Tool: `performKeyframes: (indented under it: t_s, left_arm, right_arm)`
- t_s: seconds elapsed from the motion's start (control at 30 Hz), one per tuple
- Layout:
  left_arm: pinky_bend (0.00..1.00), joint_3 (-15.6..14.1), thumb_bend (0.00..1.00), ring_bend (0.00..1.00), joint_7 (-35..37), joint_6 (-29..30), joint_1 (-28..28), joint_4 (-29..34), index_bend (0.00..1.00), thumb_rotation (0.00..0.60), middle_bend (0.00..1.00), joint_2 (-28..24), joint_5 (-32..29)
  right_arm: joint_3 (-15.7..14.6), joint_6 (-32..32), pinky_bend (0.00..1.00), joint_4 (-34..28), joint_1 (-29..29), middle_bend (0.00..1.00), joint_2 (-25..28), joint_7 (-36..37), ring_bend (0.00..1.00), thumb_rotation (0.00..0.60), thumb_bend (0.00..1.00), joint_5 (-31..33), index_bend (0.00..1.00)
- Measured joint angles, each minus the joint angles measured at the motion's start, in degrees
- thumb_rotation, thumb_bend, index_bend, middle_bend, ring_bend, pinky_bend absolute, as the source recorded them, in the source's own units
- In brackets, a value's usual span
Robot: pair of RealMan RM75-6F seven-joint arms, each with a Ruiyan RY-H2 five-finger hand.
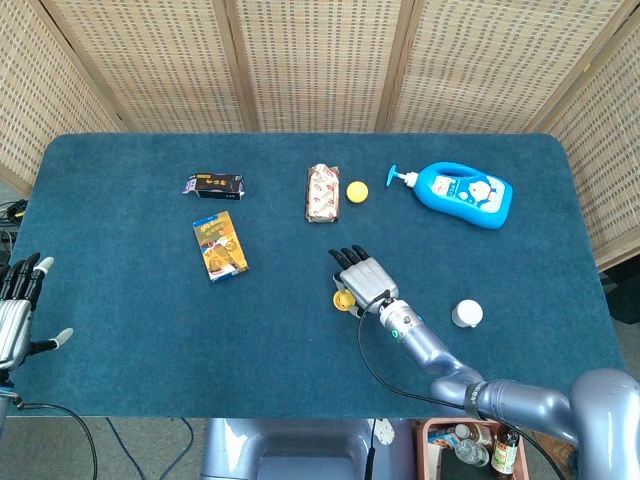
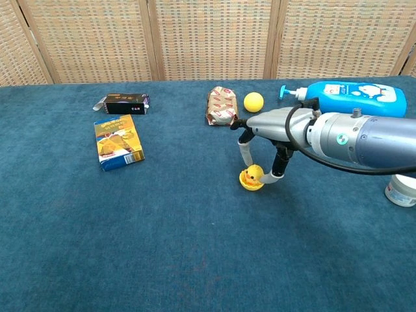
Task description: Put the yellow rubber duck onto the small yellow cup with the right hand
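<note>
From above, the right hand (image 1: 362,277) is beside the small yellow cup (image 1: 343,299) mid-counter. At chest height, it pinches the yellow rubber duck (image 2: 252,173), seated on the cup: placing step. Next, I judge, a gentle release.

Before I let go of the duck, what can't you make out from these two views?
- Head view: the yellow rubber duck covers part of the small yellow cup.
- Chest view: whether the duck is seated on the cup or only held there; fingers flank it.
- Left hand: cut by the head view's left edge, absent from the chest view.
</note>
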State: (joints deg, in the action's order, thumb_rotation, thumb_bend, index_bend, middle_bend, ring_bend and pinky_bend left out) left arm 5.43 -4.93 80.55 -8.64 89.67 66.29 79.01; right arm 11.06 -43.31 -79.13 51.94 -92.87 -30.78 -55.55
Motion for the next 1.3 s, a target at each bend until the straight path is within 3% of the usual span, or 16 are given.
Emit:
performKeyframes:
  t_s: [0.13,0.17,0.27,0.33,0.57,0.77,0.97,1.13,1.3]
  left_arm:
    - [0.0,0.1,0.0,0.0,0.3,-0.4,-0.2,-0.2,0.0,0.6,0.0,-0.1,-0.4]
    - [0.0,0.2,0.0,0.0,0.3,-0.5,-0.2,-0.2,0.0,0.6,0.0,-0.1,-0.4]
    - [0.0,0.2,0.0,0.0,0.3,-0.7,-0.3,-0.4,0.0,0.6,0.0,-0.1,-0.6]
    - [0.0,0.2,0.0,0.0,0.3,-0.9,-0.4,-0.5,0.0,0.6,0.0,0.0,-0.7]
    - [0.0,0.1,0.0,0.0,0.2,-1.3,-0.6,-0.5,0.0,0.6,0.0,0.0,-0.9]
    - [0.0,-0.2,0.0,0.0,0.5,-1.3,-0.5,-0.6,0.0,0.6,0.0,0.0,-0.7]
    - [0.0,-0.8,0.0,0.0,0.5,-1.2,-0.4,-0.5,0.0,0.6,0.0,0.0,0.2]
    - [0.0,-1.5,0.0,0.0,-0.2,-0.7,-0.3,-0.2,0.0,0.6,0.0,0.2,1.6]
    - [0.0,-2.0,0.0,0.0,-0.5,0.7,0.1,0.3,0.0,0.6,0.0,0.3,3.0]
  right_arm:
    - [-0.3,-0.2,0.0,0.7,0.7,0.0,-0.5,-0.8,0.0,0.6,0.3,1.6,0.53]
    - [-0.4,-0.2,0.0,0.8,0.9,0.0,-0.6,-1.0,0.0,0.6,0.29,2.0,0.47]
    - [-1.0,-0.5,0.0,0.8,1.3,0.0,-0.7,-1.8,0.0,0.6,0.13,3.1,0.12]
    - [-1.1,-1.1,0.0,0.5,1.4,0.0,-0.7,-1.9,0.0,0.6,0.08,3.4,0.01]
    - [-1.0,-4.3,0.0,-3.5,0.9,0.0,1.5,-1.6,0.0,0.6,0.08,2.3,0.0]
    - [-2.2,-11.6,0.0,-10.9,-3.3,0.0,7.7,-0.1,0.0,0.6,0.01,-2.4,0.0]
    - [-6.5,-25.3,0.0,-12.1,-12.4,0.0,13.0,5.0,0.0,0.6,0.0,-13.3,0.0]
    - [-10.3,-38.4,0.0,-7.7,-23.7,0.0,15.1,15.2,0.0,0.6,0.0,-19.4,0.0]
    - [-13.1,-47.0,0.0,-4.9,-32.2,0.0,16.1,20.0,0.0,0.6,0.0,-23.6,0.0]
